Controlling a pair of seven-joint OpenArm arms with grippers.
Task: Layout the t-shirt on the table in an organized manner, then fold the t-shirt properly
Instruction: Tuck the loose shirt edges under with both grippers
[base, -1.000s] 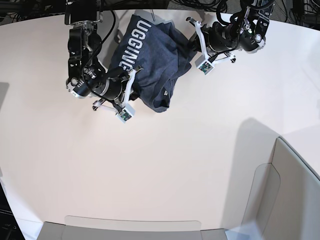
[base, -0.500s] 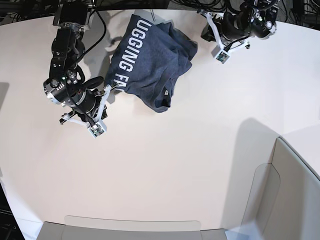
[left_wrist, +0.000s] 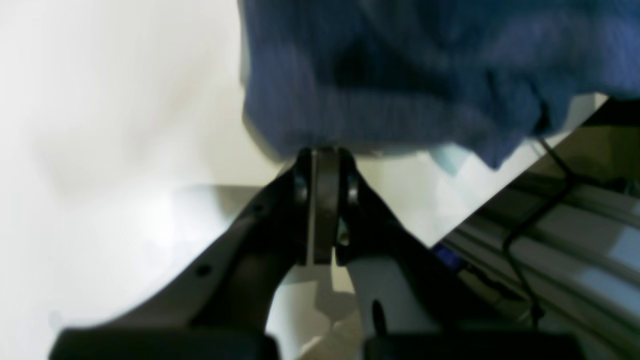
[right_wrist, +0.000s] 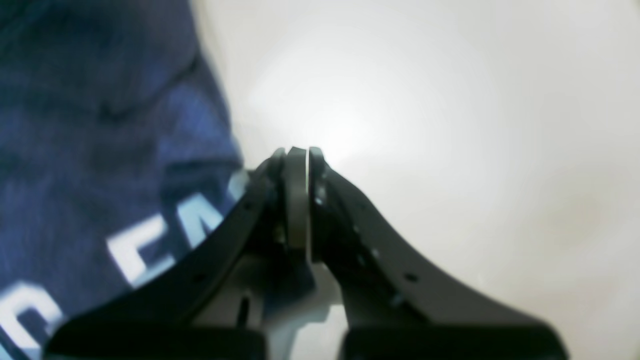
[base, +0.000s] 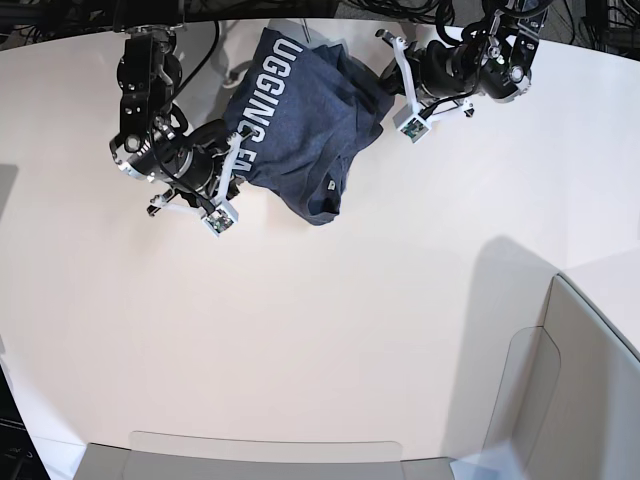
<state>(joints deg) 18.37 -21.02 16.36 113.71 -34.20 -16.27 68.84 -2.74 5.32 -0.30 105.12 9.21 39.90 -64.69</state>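
- Clearly the task is at an early stage: the t-shirt lies bunched at the far middle of the bench, lettered side up, with folds piled toward its right and near edges. Laying it flat is not done, and no fold has begun, as I judge it.
- Left in the base view, the right pincer sits at the shirt's left edge, just beside the white lettering. Its wrist view shows the jaws pressed together with bare bench past the tips and the cloth off to one side, so it is closed on nothing that I can see.
- Right in the base view, the left pincer is at the shirt's far right edge. Its wrist view shows the jaws closed, the tips meeting the hem of the cloth; whether a pinch of fabric sits between them I cannot tell.
- Both wrist views are blurred. Sleeves and collar are lost in the heap, and part of the lettering is hidden behind the right arm.
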